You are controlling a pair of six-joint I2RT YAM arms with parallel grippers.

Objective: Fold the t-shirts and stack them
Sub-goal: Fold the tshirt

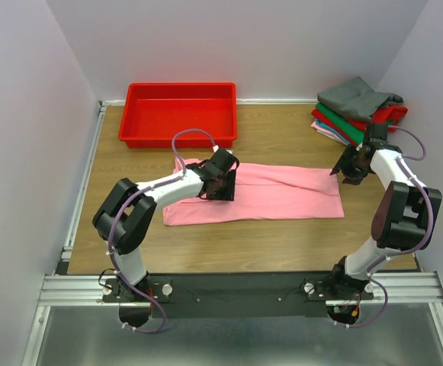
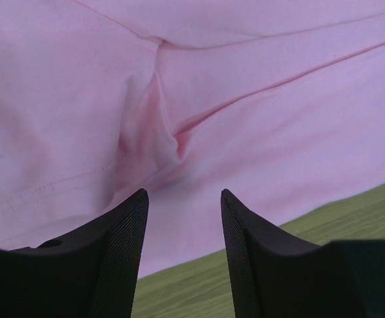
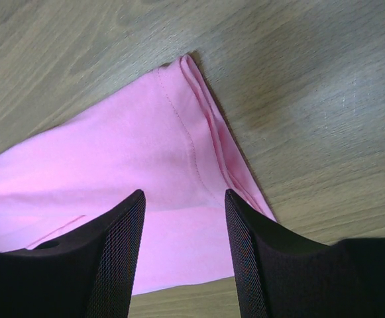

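Wooden table (image 1: 282,236) between white walls carries one pink shirt (image 1: 282,194) spread flat at centre, several folded shirts (image 1: 354,114) stacked upper right and one red tray (image 1: 181,88) upper left. Over the pink shirt's left part the left gripper (image 1: 223,183) (image 2: 184,199) stands with jaws partly apart. At its right hem corner the right gripper (image 1: 343,174) (image 3: 184,199) stands likewise, and neither grips cloth. Bare wood runs along the lower edge.

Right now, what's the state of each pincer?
Left pincer: open, above the pink t-shirt, holding nothing.
Right pincer: open, over the shirt's corner, holding nothing.

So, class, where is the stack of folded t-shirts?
In the top view, the stack of folded t-shirts sits at the table's far right corner, just beyond the right gripper.
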